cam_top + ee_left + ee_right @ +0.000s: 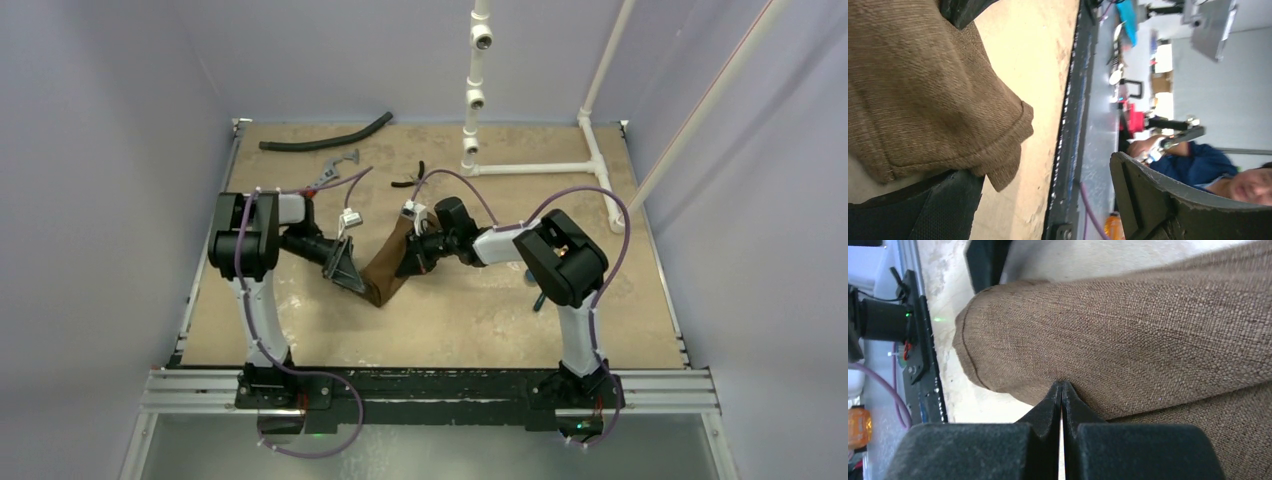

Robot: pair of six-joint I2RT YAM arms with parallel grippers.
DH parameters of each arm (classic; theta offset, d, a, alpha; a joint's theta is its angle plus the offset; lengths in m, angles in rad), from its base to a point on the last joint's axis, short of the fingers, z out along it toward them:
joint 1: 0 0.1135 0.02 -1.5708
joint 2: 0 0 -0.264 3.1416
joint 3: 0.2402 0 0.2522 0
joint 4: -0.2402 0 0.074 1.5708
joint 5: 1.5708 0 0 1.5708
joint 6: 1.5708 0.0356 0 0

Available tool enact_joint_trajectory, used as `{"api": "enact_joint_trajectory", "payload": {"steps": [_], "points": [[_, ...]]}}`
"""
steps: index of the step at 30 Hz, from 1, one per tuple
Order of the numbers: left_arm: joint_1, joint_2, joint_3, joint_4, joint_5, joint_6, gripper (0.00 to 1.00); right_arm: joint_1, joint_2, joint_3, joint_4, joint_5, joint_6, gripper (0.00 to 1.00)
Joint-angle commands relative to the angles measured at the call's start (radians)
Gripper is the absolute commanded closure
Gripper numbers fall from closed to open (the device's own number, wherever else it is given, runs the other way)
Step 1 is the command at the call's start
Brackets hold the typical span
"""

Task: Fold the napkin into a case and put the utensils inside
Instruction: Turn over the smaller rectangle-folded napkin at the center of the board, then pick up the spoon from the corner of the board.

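The napkin (pixel 388 270) sits bunched near the middle of the table (pixel 480 320). The right fingers (pixel 1048 407), at its 2 o'clock, are pressed together, pinching its folded edge. The left fingers (pixel 1173 200), at its 9 o'clock, stand wide apart around a napkin corner, gripping nothing.

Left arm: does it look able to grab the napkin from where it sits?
Probably yes: the left gripper is open and the napkin hangs right beside it, with nothing between them.
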Motion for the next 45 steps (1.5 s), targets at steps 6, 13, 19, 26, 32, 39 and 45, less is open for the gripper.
{"api": "enact_joint_trajectory", "payload": {"steps": [6,13,19,26,32,39,45], "points": [[-0.016,-0.46,0.013,0.489,-0.516,-0.5,0.05,0.021,0.0,0.032,0.038,0.103,0.044,1.0],[-0.164,-0.515,0.109,0.65,-0.775,-0.602,0.03,0.027,-0.12,0.106,-0.074,0.104,0.027,0.83],[-0.266,-0.45,0.159,0.698,-0.736,-0.66,0.01,-0.054,-0.35,0.106,-0.318,0.336,0.046,0.49],[-0.29,-0.407,0.301,0.666,-0.759,-0.686,0.01,-0.211,-0.548,-0.005,-0.515,0.586,0.112,0.15],[-0.297,-0.334,0.188,0.709,-0.683,-0.711,0.01,-0.296,-0.673,-0.101,-0.589,0.805,0.284,0.02],[-0.35,-0.307,0.02,0.84,-0.755,-0.675,0.07,-0.397,-0.651,-0.152,-0.643,0.963,0.307,0.13],[-0.351,-0.268,0.003,0.856,-0.786,-0.635,0.47,-0.414,-0.526,-0.146,-0.611,1.01,0.296,0.32]]}}
